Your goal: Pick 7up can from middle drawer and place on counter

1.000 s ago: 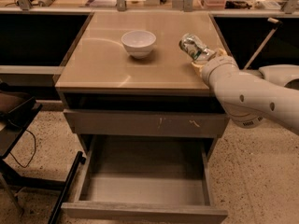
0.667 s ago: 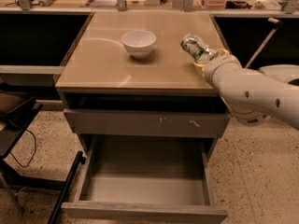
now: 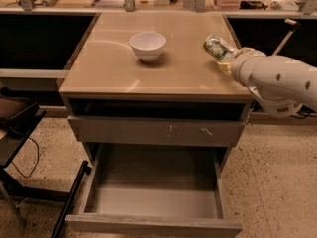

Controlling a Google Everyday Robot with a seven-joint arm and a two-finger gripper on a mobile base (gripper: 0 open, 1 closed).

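Observation:
The 7up can [image 3: 216, 47], silvery with a green and white label, is tilted in my gripper [image 3: 224, 59] over the right side of the beige counter [image 3: 114, 63]. The gripper is shut on the can, and its pale fingers [image 3: 227, 66] show just behind it. My white arm [image 3: 277, 81] reaches in from the right. I cannot tell whether the can touches the counter. The middle drawer [image 3: 153, 227] is pulled out at the bottom and its grey inside is bare.
A white bowl [image 3: 147, 44] stands on the counter left of the can. A closed drawer front with pale scratches [image 3: 158, 131] sits above the open drawer. A black stand [image 3: 15, 133] and cable are at the left, on a speckled floor.
My gripper has moved a little to the right with the can in it. The bowl and the drawers have not moved.

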